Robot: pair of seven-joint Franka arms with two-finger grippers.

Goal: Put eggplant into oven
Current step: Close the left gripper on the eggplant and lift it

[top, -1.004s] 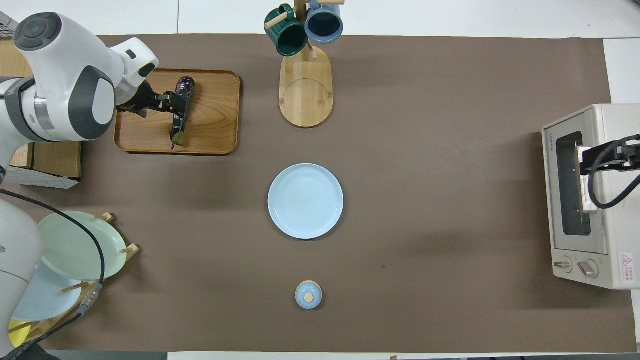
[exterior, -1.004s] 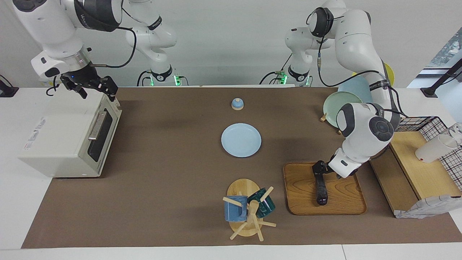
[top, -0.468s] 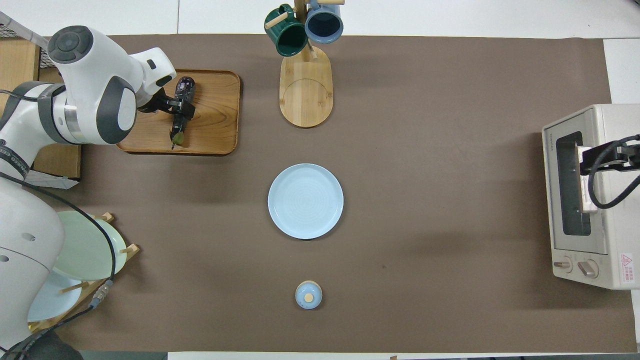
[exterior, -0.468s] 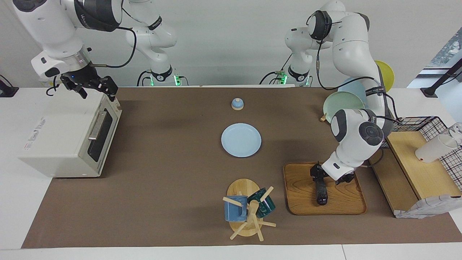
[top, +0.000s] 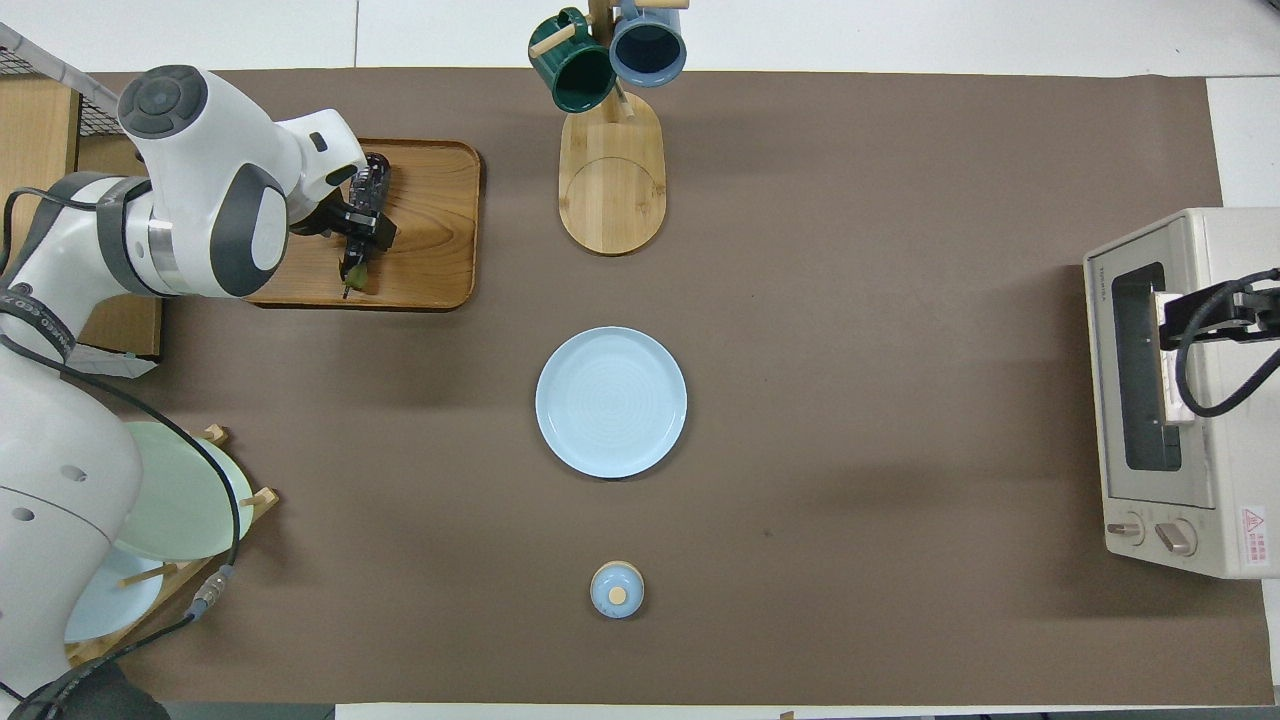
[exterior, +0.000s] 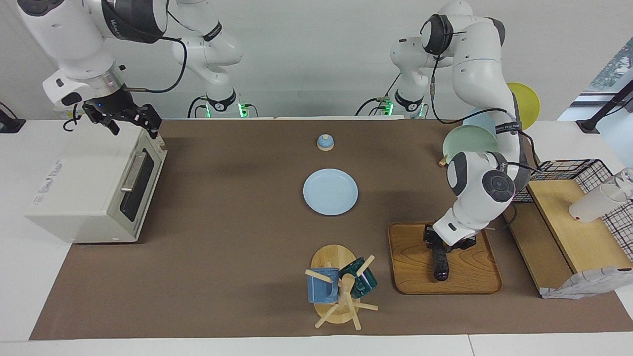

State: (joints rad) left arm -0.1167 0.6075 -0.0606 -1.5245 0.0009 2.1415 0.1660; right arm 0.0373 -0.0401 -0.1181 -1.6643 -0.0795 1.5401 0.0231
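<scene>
In the facing view, the left pincer (exterior: 438, 243) is seen closing on the eggplant (exterior: 440, 262) over the wooden tray (exterior: 410, 267); the right pincer (exterior: 129, 117), its grip unreadable, waits above the shut oven (exterior: 94, 188). In the overhead view, the left pincer is closing on the eggplant (top: 362, 225) near its stem, so tilting or slipping in transit is judged possible, and entry is blocked while the door is shut.

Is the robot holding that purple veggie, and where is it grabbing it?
The left gripper is still closing on the eggplant near its stem end, over the wooden tray. The right gripper holds nothing.

Bright, even light is pouring down from above, and both views are staying sharp edge to edge. The arms are casting soft, blurry shadows across the brown mat (exterior: 222, 237), with no harsh glare.
</scene>
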